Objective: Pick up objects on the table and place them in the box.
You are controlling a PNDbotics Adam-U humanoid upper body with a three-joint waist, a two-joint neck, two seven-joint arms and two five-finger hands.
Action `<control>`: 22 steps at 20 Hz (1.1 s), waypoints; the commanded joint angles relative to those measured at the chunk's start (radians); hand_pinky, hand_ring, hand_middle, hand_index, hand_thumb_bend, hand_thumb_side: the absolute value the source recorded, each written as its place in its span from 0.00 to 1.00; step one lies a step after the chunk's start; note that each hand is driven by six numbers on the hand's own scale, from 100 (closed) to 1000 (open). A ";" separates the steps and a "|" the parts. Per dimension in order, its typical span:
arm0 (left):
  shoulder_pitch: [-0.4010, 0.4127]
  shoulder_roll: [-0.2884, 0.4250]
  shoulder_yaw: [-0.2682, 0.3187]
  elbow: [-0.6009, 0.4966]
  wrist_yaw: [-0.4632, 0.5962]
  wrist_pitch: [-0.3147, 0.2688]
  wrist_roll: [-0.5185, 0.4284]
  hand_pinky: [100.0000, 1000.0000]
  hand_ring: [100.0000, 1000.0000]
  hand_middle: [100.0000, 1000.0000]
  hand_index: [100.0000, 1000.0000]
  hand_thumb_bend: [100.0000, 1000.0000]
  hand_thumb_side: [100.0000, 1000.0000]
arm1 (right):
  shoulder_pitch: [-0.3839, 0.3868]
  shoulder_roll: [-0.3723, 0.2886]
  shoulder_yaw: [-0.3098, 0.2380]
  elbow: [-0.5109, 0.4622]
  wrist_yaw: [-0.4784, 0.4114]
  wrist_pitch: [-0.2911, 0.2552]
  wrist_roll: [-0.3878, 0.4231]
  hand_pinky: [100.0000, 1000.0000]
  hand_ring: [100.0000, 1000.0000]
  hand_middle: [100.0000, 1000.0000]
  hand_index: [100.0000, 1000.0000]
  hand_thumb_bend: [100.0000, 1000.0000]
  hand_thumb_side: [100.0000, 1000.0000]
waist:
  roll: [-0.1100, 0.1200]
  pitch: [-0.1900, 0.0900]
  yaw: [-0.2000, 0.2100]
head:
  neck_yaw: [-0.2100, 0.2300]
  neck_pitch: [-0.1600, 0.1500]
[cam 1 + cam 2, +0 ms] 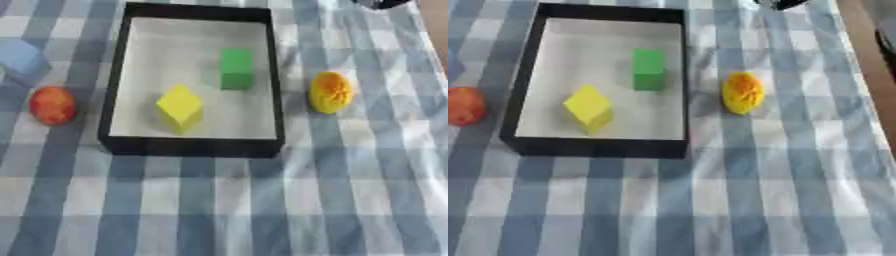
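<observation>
Lying left of the black-walled box: red-orange fruit. Sitting just right: bumpy orange-yellow fruit. Resting inside: yellow block, green block. Showing a bit of the right hand at the top edge. Likely handling light, rounded, rolling; gripping across the middle.

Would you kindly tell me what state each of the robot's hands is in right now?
Left hand: not in view.
Right hand: just partly in view at the top edge.

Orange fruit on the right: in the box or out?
Out. The orange fruit lies on the checked cloth, right of the box, apart from its wall.
</observation>
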 commanded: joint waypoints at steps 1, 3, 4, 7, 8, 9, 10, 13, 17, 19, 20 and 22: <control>0.006 0.039 0.024 -0.018 -0.004 -0.005 0.014 0.76 0.75 0.79 0.83 0.10 0.78 | -0.034 0.046 0.017 -0.053 0.003 0.001 0.012 0.80 0.51 0.45 0.54 0.00 0.00 | 0.018 -0.175 -0.002 | -0.010 0.011; 0.020 0.047 0.048 -0.018 -0.002 -0.012 0.037 0.76 0.75 0.79 0.83 0.10 0.77 | -0.039 0.078 0.031 -0.067 0.009 0.012 0.014 0.79 0.51 0.45 0.54 0.00 0.00 | 0.020 -0.178 -0.003 | -0.018 0.016; 0.026 0.054 0.061 -0.019 0.002 -0.017 0.050 0.76 0.75 0.79 0.83 0.10 0.77 | -0.041 0.092 0.038 -0.068 0.016 0.017 0.017 0.79 0.50 0.45 0.53 0.00 0.00 | 0.021 -0.180 -0.003 | -0.022 0.019; 0.027 0.088 0.110 -0.028 0.015 -0.042 0.099 0.77 0.75 0.79 0.83 0.12 0.72 | -0.039 0.128 0.060 -0.058 0.046 0.025 0.032 0.78 0.50 0.44 0.53 0.00 0.00 | 0.026 -0.185 0.002 | -0.038 0.031; 0.022 0.105 0.127 -0.030 0.021 -0.051 0.118 0.77 0.75 0.79 0.83 0.12 0.70 | -0.036 0.139 0.068 -0.051 0.057 0.026 0.039 0.78 0.50 0.45 0.53 0.00 0.00 | 0.028 -0.187 0.005 | -0.042 0.035; 0.015 0.127 0.140 -0.033 0.027 -0.062 0.133 0.77 0.75 0.79 0.83 0.13 0.69 | -0.032 0.150 0.078 -0.043 0.067 0.025 0.047 0.78 0.50 0.45 0.53 0.00 0.00 | 0.029 -0.189 0.008 | -0.046 0.038; 0.009 0.147 0.149 -0.035 0.033 -0.071 0.143 0.77 0.75 0.79 0.83 0.13 0.68 | -0.029 0.160 0.087 -0.033 0.077 0.024 0.056 0.78 0.50 0.45 0.53 0.00 0.00 | 0.031 -0.191 0.010 | -0.050 0.040; -0.009 0.207 0.158 -0.041 0.053 -0.092 0.152 0.77 0.75 0.79 0.83 0.14 0.65 | -0.022 0.194 0.111 0.002 0.105 0.018 0.076 0.78 0.51 0.46 0.54 0.00 0.00 | 0.034 -0.198 0.019 | -0.058 0.047; -0.019 0.263 0.147 -0.040 0.077 -0.101 0.135 0.77 0.75 0.79 0.83 0.14 0.64 | -0.023 0.247 0.133 0.068 0.144 0.018 0.084 0.78 0.52 0.46 0.54 0.00 0.00 | 0.033 -0.212 0.017 | -0.054 0.058; -0.025 0.273 0.142 -0.041 0.082 -0.102 0.126 0.77 0.75 0.79 0.83 0.14 0.64 | -0.023 0.268 0.144 0.094 0.165 0.014 0.087 0.78 0.52 0.46 0.54 0.00 0.00 | 0.029 -0.217 0.014 | -0.049 0.061; -0.027 0.276 0.140 -0.042 0.083 -0.102 0.123 0.77 0.75 0.79 0.83 0.14 0.64 | -0.021 0.276 0.147 0.104 0.173 0.012 0.086 0.78 0.52 0.46 0.54 0.00 0.00 | 0.026 -0.218 0.013 | -0.046 0.062; -0.030 0.278 0.136 -0.044 0.085 -0.101 0.117 0.77 0.75 0.79 0.83 0.14 0.64 | -0.015 0.291 0.153 0.121 0.183 0.010 0.084 0.78 0.52 0.47 0.54 0.00 0.00 | 0.022 -0.218 0.015 | -0.044 0.060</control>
